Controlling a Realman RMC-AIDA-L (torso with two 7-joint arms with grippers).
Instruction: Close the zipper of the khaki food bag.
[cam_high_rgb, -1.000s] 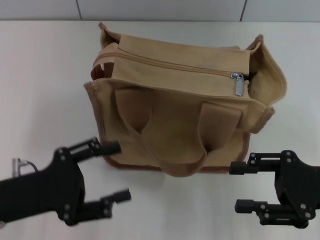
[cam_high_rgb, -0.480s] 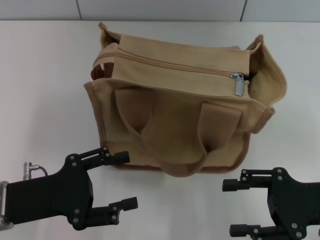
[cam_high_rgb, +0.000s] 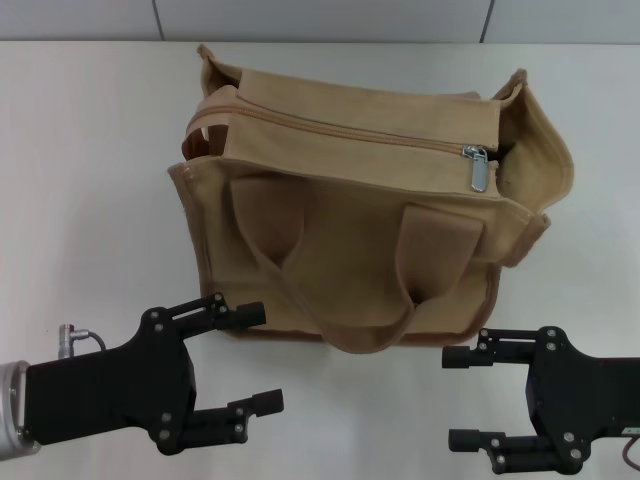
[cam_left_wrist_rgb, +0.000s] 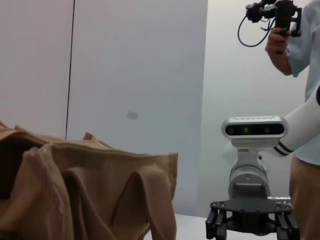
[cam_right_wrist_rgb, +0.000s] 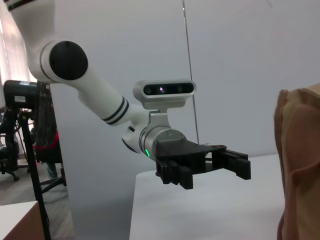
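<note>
The khaki food bag (cam_high_rgb: 350, 230) stands upright in the middle of the white table (cam_high_rgb: 90, 180), one handle hanging down toward me. The zipper (cam_high_rgb: 340, 130) runs along its top, with the silver slider and pull tab (cam_high_rgb: 477, 167) at the bag's right end. My left gripper (cam_high_rgb: 256, 360) is open and empty, in front of the bag's lower left corner and apart from it. My right gripper (cam_high_rgb: 457, 398) is open and empty, in front of the bag's lower right corner. The bag also shows in the left wrist view (cam_left_wrist_rgb: 90, 190) and at the edge of the right wrist view (cam_right_wrist_rgb: 300, 165).
The left wrist view shows my right gripper (cam_left_wrist_rgb: 250, 231) farther off and a person holding a camera rig (cam_left_wrist_rgb: 292, 30) behind it. The right wrist view shows my left gripper (cam_right_wrist_rgb: 244, 164) over the table. A grey wall (cam_high_rgb: 320, 18) bounds the table's far edge.
Both grippers have come down closer to the table, the left one also shifting right. The bag and the slider have not moved.
</note>
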